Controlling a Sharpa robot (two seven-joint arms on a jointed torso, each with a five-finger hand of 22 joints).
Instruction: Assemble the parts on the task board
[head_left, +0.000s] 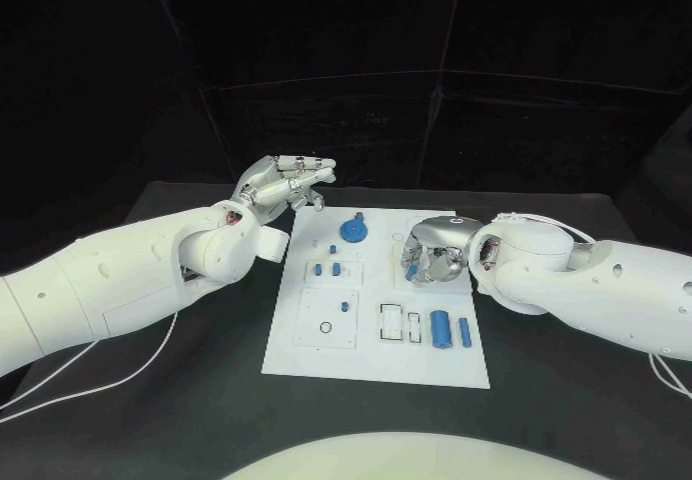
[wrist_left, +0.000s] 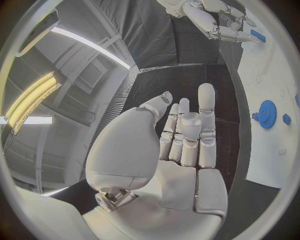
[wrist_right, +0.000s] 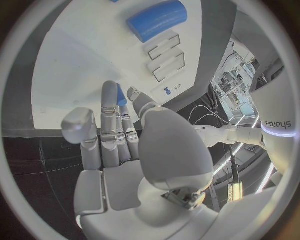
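- on the black table (head_left: 173, 400), toward its far edge, lies the white task board (head_left: 378, 350), a flat rectangle with shallow outlined slots.
- at the board's near right, two blue cylinders (head_left: 449, 328) lie side by side, one thick, one thin.
- mid-board, small blue parts (head_left: 329, 268) stand in their holes; a blue gear (head_left: 358, 233) sits toward the far edge.
- right hand (head_left: 434, 250) hangs over the board's right side, fingers curled downward; whether they grip anything, i cannot tell.
- left hand (head_left: 284, 182) is raised beyond the board's far left corner, fingers loosely apart, holding nothing.
- behind, black curtains; the word "sharpa" (wrist_right: 277, 123) appears on the robot in the right wrist view.
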